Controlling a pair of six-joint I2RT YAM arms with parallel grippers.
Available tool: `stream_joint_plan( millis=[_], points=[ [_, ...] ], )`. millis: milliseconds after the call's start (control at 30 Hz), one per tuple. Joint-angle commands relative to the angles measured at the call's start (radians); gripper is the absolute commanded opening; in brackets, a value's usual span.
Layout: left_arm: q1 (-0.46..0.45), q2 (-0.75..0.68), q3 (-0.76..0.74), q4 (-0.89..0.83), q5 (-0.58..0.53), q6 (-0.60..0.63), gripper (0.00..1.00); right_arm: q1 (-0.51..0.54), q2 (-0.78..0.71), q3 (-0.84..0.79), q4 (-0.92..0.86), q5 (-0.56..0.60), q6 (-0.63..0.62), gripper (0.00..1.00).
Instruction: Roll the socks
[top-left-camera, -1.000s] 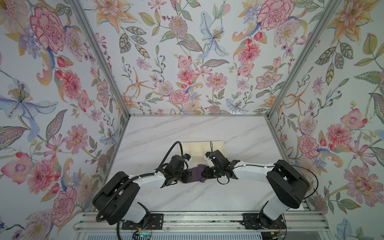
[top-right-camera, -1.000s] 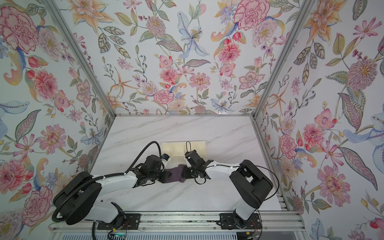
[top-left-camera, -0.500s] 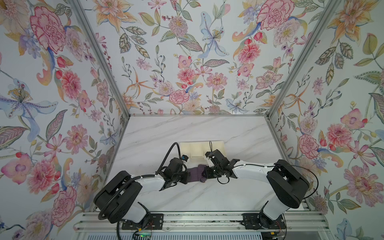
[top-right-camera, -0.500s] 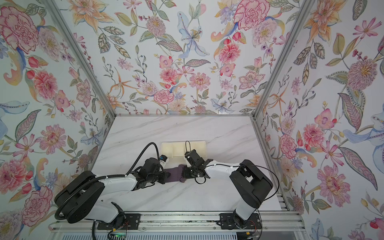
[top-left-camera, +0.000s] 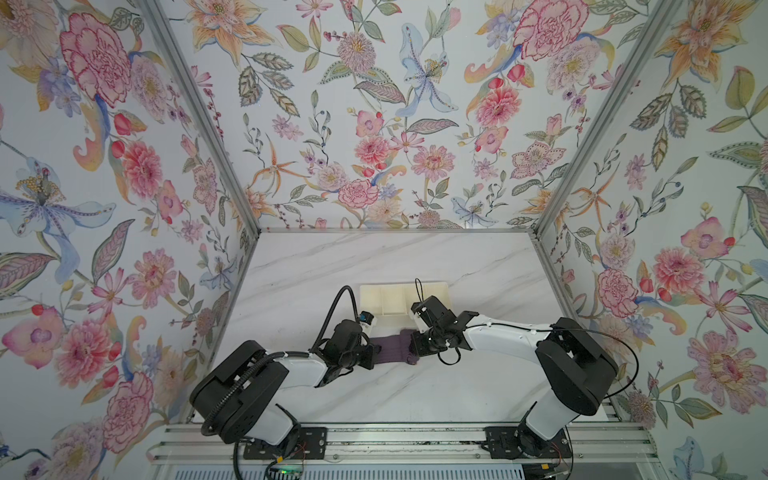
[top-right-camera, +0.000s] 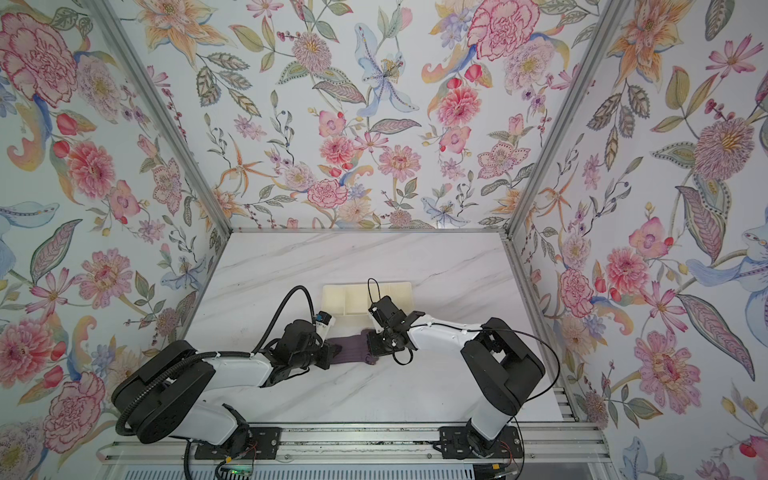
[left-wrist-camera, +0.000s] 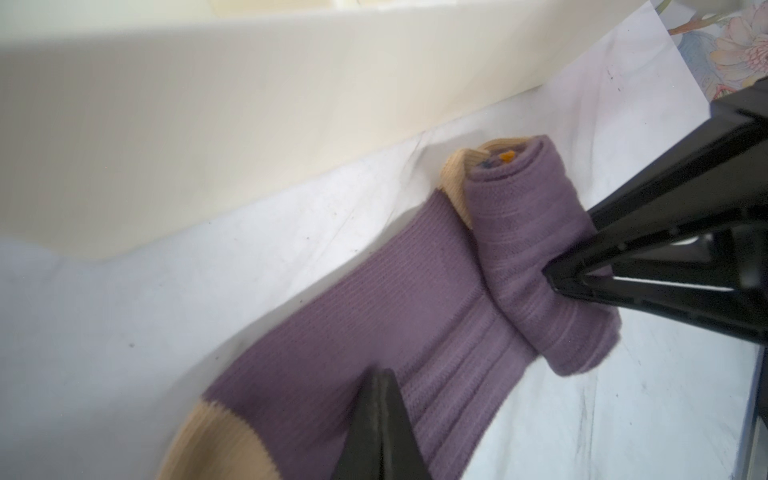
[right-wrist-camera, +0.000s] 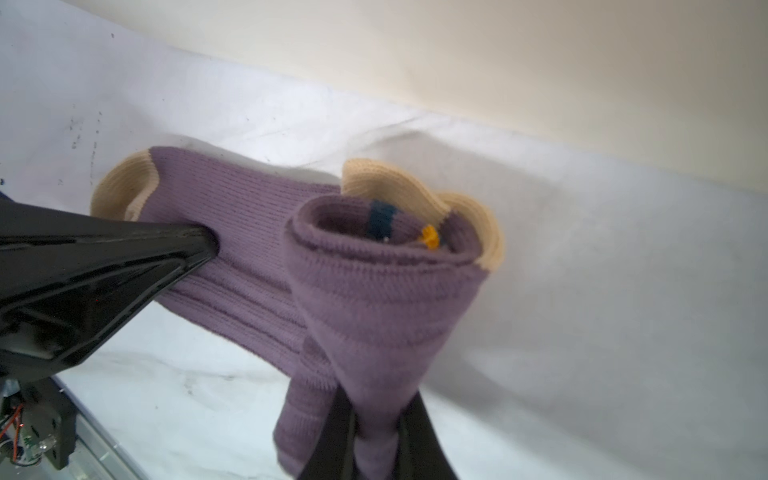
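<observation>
**Both top views: the unrolled length lay to the left of the roll**

At the left of both top views, the left claw (top-left-camera: 371, 355) was low over the tabletop (top-left-camera: 374, 266). Its jaws were together, holding nothing between them. In the left wrist view they made a single black wedge with its tip set on the flat ribbed fabric, just inboard of the tan toe (left-wrist-camera: 216, 440).

The socks (top-left-camera: 392, 351) ran rightward from there as a flat purple band. Their long axis lay left to right across the tabletop, alongside the near wall of the cream divided tray (top-left-camera: 401, 286) and a little apart from it.

At the band's right end was the roll (left-wrist-camera: 536, 257), whose own axis ran crosswise, toward and away from the tray. Navy and orange stripes and a tan flap showed at its open end in the right wrist view.

The right claw (right-wrist-camera: 380, 419) was clamped on that roll, with one jaw on each side of the fabric. It was the nearer arm to the bundle, and the left claw was the nearer to the toe.

By my judgement the roll was about half made. The fabric left to take up lay wholly to the left of the right claw. The next turn would therefore have to carry the bundle leftward along the band, toward the pinned toe. The left claw sat in that path and would probably have to give way before the roll reached it.
</observation>
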Motion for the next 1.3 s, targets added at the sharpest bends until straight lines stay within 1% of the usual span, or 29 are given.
stream_joint_plan(
  millis=[0, 167, 400, 500, 667, 933, 1067, 1133, 1267],
  points=[
    [0.02, 0.06, -0.063, -0.161, -0.038, -0.013, 0.0, -0.021, 0.033, -0.011, -0.212, 0.15, -0.035, 0.08],
    [0.021, 0.061, -0.076, -0.141, -0.026, -0.02, 0.0, -0.027, 0.027, -0.001, -0.241, 0.178, -0.041, 0.08],
    [0.02, 0.061, -0.053, -0.146, 0.011, -0.01, 0.0, -0.004, 0.043, 0.036, -0.244, 0.172, -0.04, 0.08],
    [0.011, 0.049, -0.026, -0.149, 0.041, -0.01, 0.0, 0.015, 0.05, 0.058, -0.245, 0.176, -0.033, 0.08],
    [-0.025, 0.031, 0.055, -0.192, 0.059, -0.003, 0.0, 0.031, 0.065, 0.08, -0.248, 0.174, -0.031, 0.08],
    [-0.071, -0.019, 0.175, -0.23, 0.076, -0.006, 0.0, 0.052, 0.105, 0.092, -0.234, 0.139, -0.031, 0.08],
    [-0.088, -0.019, 0.225, -0.247, 0.085, -0.005, 0.0, 0.055, 0.109, 0.089, -0.229, 0.122, -0.031, 0.08],
    [-0.091, -0.017, 0.236, -0.265, 0.082, 0.003, 0.0, 0.055, 0.102, 0.077, -0.225, 0.107, -0.031, 0.08],
    [-0.095, -0.01, 0.233, -0.231, 0.09, -0.013, 0.0, 0.054, 0.085, 0.05, -0.211, 0.069, -0.033, 0.08]
  ],
)
